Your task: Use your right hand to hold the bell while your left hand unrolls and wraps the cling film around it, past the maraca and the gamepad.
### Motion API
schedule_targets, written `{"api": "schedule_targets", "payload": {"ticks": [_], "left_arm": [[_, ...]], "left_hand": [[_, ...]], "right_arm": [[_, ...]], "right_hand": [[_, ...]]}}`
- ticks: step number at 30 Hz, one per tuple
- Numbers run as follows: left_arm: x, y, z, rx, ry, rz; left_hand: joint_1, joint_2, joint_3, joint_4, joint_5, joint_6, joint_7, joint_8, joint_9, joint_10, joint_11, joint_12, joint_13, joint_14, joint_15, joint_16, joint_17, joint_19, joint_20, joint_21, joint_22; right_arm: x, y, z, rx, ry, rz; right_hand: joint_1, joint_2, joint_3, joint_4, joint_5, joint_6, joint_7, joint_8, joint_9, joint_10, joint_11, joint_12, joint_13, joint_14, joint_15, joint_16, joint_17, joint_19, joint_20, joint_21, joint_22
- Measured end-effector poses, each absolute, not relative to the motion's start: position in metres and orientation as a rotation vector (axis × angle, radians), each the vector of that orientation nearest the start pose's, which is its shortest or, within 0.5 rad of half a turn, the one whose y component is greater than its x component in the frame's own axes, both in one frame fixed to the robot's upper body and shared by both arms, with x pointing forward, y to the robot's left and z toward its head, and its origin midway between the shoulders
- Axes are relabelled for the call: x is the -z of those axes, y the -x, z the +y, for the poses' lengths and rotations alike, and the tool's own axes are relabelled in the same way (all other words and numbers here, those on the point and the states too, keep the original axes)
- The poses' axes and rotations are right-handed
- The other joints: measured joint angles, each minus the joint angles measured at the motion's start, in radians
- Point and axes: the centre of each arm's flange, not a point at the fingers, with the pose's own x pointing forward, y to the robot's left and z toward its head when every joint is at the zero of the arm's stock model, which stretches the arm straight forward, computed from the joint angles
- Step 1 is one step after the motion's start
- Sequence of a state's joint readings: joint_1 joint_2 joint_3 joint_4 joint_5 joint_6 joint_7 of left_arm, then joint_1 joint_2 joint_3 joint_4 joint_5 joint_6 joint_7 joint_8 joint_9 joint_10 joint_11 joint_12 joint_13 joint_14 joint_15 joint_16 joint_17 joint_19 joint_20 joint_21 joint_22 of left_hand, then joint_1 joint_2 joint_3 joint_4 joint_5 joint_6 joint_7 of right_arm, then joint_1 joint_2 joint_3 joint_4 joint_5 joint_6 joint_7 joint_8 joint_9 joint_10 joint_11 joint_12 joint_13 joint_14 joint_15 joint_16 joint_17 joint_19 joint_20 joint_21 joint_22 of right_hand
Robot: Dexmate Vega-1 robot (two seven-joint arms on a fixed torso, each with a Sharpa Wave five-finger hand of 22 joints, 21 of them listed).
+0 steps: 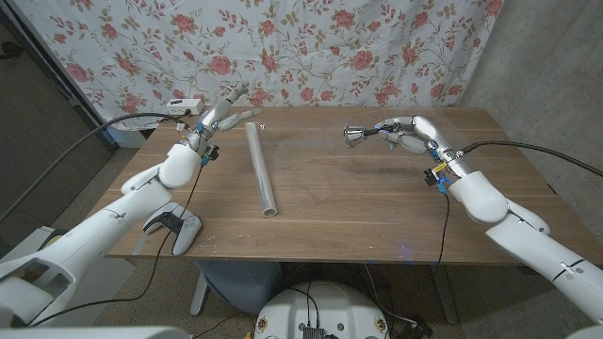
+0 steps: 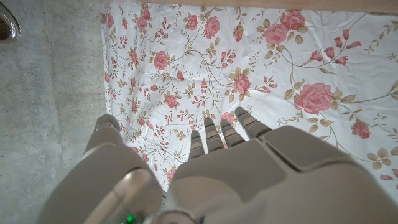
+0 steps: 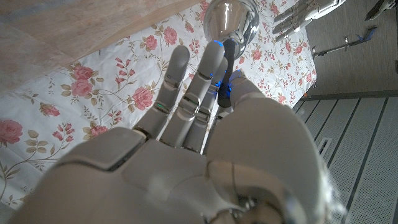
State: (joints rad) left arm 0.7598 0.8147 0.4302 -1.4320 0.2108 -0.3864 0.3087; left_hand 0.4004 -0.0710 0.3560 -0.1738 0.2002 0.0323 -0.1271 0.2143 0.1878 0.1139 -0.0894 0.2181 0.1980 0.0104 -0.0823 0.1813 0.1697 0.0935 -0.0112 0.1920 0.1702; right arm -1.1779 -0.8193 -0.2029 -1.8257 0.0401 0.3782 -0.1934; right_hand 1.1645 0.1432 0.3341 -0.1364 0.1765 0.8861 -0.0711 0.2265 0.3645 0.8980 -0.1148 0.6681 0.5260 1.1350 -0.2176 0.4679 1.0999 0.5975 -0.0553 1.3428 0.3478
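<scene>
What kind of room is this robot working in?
Probably a makeshift lab or test room, not a home. A floral cloth hangs as a backdrop against bare concrete wall, and cables trail from the arms across a plain wooden table set with a few props.

No legible text or labels anywhere.

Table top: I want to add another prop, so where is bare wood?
Widest between the cling film roll and the right hand holding the bell, plus the near edge. Crowded around the left hand and gamepad.
</scene>
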Motion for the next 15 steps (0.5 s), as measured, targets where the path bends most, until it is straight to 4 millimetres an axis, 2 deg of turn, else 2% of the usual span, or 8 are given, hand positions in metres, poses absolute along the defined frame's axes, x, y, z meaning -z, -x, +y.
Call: {"api": "schedule_targets", "payload": {"ticks": [5,15], "left_arm": [[-0.0708,-0.5945,0.3252,-0.104,-1.049,-0.973],[-0.0753,-0.5928,0.3275,-0.133,-1.153,-1.0]], "left_hand": [[0.011,0.0,0.0,0.0,0.0,0.015,0.003,0.002,0.001,0.0,0.0,0.0,0.0,0.004,-0.004,0.0,0.0,0.005,-0.005,0.0,0.0],[0.019,-0.008,0.004,0.004,0.0,-0.002,-0.015,-0.001,0.001,0.004,-0.004,0.0,0.0,0.004,-0.015,0.0,0.0,0.013,-0.013,0.0,0.0]], "right_arm": [[-0.0057,-0.5097,-0.2868,-0.128,0.685,-0.945],[-0.0067,-0.5072,-0.2888,-0.125,0.69,-0.948]], "right_hand": [[-0.003,-0.003,0.0,0.0,0.0,0.0,0.0,0.0,0.0,0.0,0.0,0.0,0.005,0.0,0.0,0.0,0.0,0.0,0.0,0.004,-0.005],[-0.003,-0.003,0.004,-0.004,0.0,0.0,0.0,0.0,0.0,0.0,0.001,0.0,0.005,0.005,-0.005,-0.006,0.0,-0.007,0.0,0.004,-0.012]]}}
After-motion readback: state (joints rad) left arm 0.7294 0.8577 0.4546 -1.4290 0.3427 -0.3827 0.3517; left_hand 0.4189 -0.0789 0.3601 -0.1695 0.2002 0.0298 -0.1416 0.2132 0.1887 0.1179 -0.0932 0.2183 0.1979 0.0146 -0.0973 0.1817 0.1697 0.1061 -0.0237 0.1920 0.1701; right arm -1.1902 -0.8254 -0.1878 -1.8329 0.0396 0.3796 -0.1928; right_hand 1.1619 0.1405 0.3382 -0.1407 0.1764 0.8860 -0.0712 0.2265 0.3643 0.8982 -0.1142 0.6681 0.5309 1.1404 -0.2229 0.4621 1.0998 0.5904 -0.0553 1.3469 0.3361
